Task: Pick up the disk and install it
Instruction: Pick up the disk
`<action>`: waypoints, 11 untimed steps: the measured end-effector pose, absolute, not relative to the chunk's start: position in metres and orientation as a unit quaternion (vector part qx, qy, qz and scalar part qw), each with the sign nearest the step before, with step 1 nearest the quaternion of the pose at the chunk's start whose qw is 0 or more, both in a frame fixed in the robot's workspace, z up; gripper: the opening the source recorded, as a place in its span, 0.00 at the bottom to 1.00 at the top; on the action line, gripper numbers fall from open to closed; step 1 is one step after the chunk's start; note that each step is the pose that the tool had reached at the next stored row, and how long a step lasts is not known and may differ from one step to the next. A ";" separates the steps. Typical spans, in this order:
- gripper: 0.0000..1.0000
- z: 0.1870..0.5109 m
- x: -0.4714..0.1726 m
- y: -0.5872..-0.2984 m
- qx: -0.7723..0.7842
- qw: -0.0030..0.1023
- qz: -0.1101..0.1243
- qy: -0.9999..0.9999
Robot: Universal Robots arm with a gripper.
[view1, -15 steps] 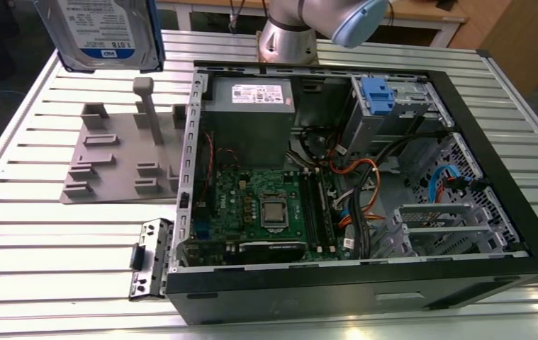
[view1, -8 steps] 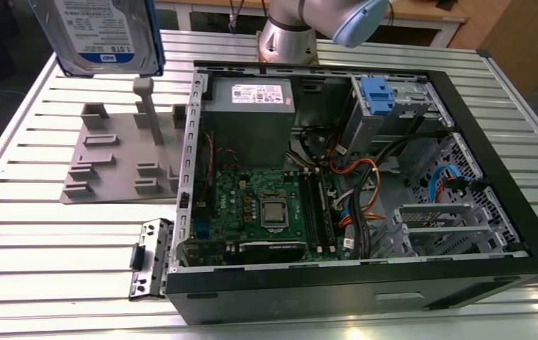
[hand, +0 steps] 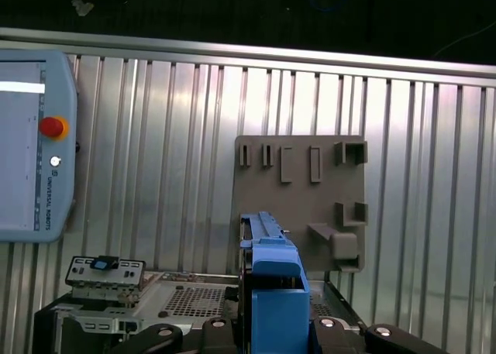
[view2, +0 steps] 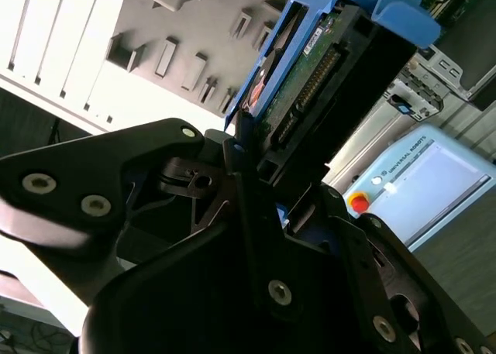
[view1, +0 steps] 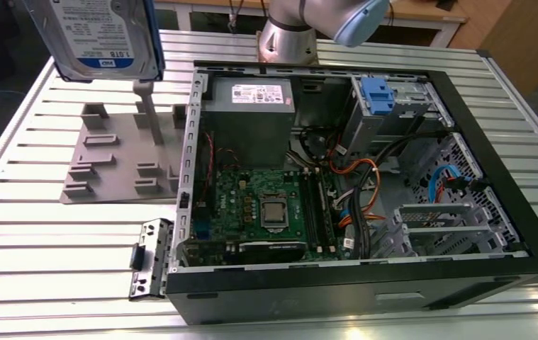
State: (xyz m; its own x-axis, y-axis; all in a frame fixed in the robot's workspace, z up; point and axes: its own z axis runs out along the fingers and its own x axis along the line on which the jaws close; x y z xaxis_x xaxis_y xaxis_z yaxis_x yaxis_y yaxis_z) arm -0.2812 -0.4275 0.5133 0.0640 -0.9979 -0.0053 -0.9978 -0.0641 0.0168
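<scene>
Above the grey holder tray point(view1: 118, 159), at the exterior view's upper left: the disk point(view1: 98, 35), upright, label outward, held off the slatted surface point(view1: 23, 234). Gripper point(view2: 271, 180) clamped on the disk's blue-framed end in the second wrist view. Arm point(view1: 293, 32) rises behind the open computer case point(view1: 534, 212).

Slatted silver metal table point(view1: 42, 241) with open black computer case point(view1: 344, 297) and, at the exterior view's left, grey plastic tray point(view1: 108, 170)
</scene>
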 end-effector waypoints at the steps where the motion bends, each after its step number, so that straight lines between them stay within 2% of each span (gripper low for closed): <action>1: 0.36 0.513 -0.281 -0.429 0.729 0.004 -0.008 -0.684; 11: 0.36 0.513 -0.279 -0.445 0.729 0.004 -0.008 -0.684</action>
